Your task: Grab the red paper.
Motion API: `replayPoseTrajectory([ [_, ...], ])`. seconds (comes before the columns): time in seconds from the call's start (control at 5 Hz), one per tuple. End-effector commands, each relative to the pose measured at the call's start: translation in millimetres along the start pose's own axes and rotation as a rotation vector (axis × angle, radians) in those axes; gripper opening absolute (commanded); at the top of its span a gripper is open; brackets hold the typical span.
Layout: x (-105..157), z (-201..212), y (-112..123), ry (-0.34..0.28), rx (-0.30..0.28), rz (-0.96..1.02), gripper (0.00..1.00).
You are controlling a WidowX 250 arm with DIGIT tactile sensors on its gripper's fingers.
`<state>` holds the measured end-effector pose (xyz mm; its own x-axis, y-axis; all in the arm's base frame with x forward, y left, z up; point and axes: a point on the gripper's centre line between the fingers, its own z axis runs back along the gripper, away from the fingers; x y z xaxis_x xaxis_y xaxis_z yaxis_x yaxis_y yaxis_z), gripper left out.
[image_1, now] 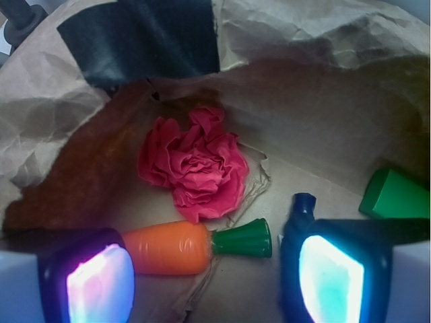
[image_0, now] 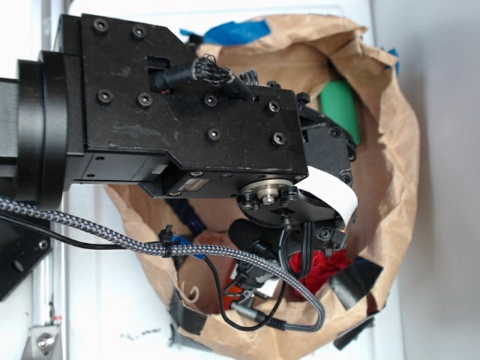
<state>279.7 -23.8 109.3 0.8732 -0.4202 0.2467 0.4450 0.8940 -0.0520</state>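
The red paper [image_1: 195, 165] is a crumpled, rose-like ball lying on the floor of a brown paper bag [image_1: 316, 101]. In the exterior view only a patch of the red paper [image_0: 319, 266] shows below the arm. My gripper [image_1: 215, 276] hangs above the bag floor, open, with nothing between its glowing pads [image_1: 101, 282]. The paper lies beyond the fingertips, slightly left of the gap's middle. An orange toy carrot [image_1: 175, 247] with a green top lies crosswise between the gripper and the paper.
A green object [image_1: 394, 195] rests at the right inside the bag, and a dark blue piece [image_1: 303, 205] sits by the right finger. Black tape [image_1: 141, 40] patches the bag's far wall. The bag walls [image_0: 397, 150] rise all around the arm.
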Motion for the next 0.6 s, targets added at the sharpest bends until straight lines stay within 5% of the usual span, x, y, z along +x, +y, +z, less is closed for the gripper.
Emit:
replayPoseTrajectory([
  [0.0, 2.8, 7.1, -13.6, -0.082, 0.038, -0.105, 1.0],
  [0.4, -3.2, 9.0, -11.7, -0.175, 0.054, -0.161, 1.0],
])
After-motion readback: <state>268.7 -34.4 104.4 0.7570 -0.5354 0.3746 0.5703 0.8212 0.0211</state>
